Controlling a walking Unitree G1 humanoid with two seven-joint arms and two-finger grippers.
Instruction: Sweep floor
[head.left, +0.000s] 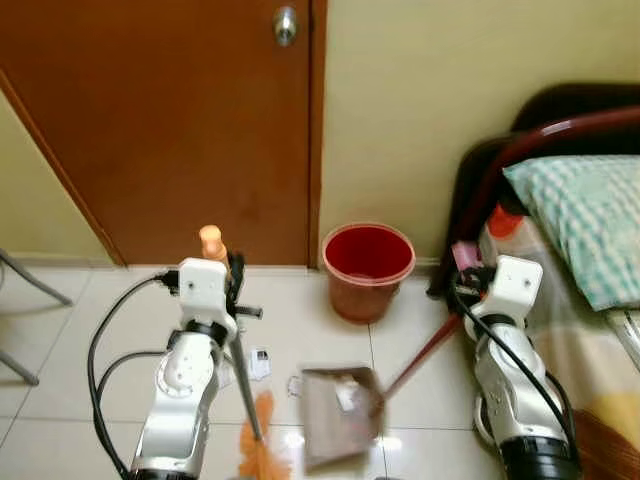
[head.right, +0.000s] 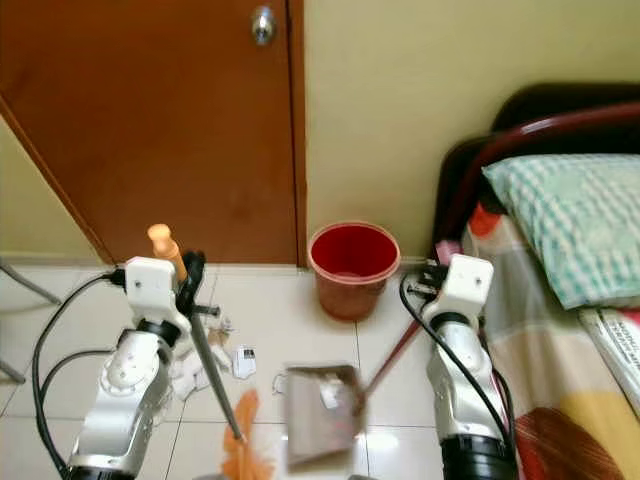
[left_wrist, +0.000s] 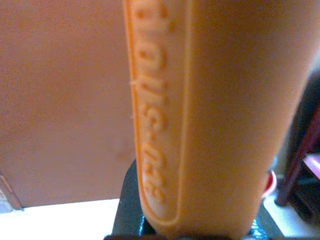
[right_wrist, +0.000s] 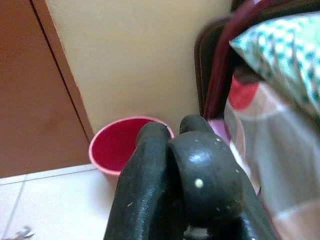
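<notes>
A brown door (head.left: 170, 130) and a bed (head.left: 590, 300) flank a tiled floor (head.left: 300, 330). A red bucket (head.left: 367, 268) stands by the wall. The left jaws (head.left: 228, 270) clasp an orange broom (head.left: 250, 420). The right jaws (head.left: 462, 270) clasp a dustpan (head.left: 340, 415) by its handle, beside paper scraps (head.right: 215, 355).

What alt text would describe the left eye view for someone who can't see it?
A robot's left gripper holds an orange broom upright while its right gripper holds a long-handled dustpan low over the tiled floor. A red bucket stands by the wall next to a brown door, and a bed is on the right.
</notes>
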